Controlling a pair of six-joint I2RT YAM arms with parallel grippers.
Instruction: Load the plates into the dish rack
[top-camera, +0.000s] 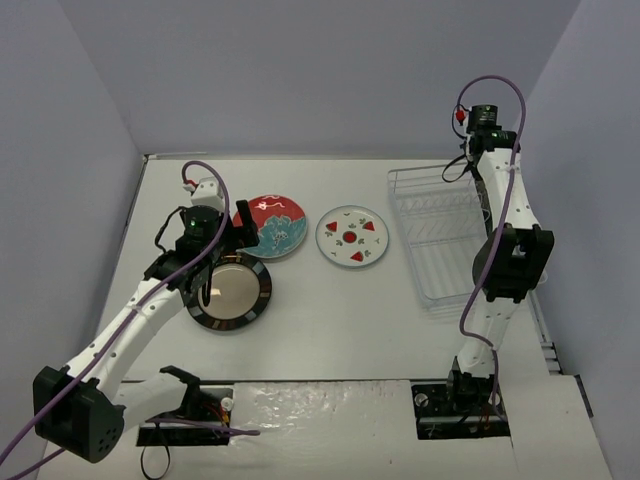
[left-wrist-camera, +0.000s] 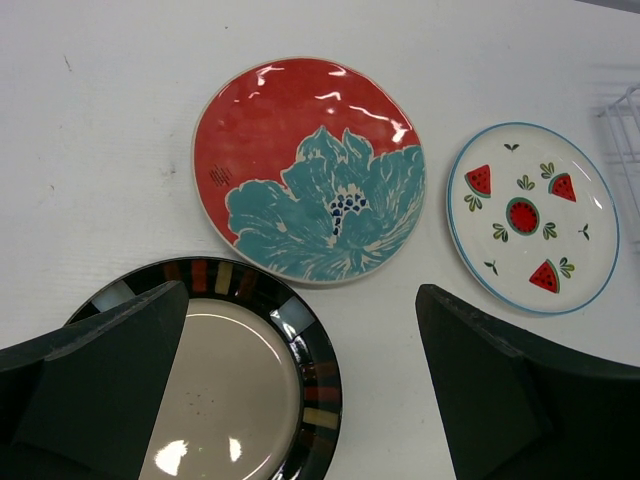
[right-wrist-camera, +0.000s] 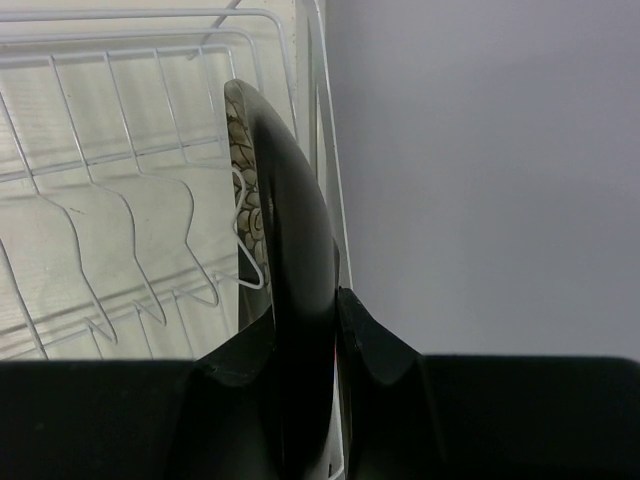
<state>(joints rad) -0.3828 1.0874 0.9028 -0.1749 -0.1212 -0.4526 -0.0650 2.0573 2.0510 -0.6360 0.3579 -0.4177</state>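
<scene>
Near-left of the table (top-camera: 330, 330): left gripper (left-wrist-camera: 302, 292) is fully spread and holds nothing. It hangs over the black-rimmed plate (left-wrist-camera: 230, 390). The floral plate (left-wrist-camera: 300, 170) lies flat just beyond it, the watermelon plate (left-wrist-camera: 530, 215) nearer table centre.

Dish rack (top-camera: 440, 240) is along the right edge. At its far-right corner, right gripper (right-wrist-camera: 300, 345) is clamped on the round black plate (right-wrist-camera: 285, 230), held on edge beside the outer rail.

Step looks like slotting it in:
- Line its edge up between two tines.
- Lower it straight.
- Release only once it's seated. It's close to the rail, so it could drop outside.

Table is matte white, walls plain pale grey.
</scene>
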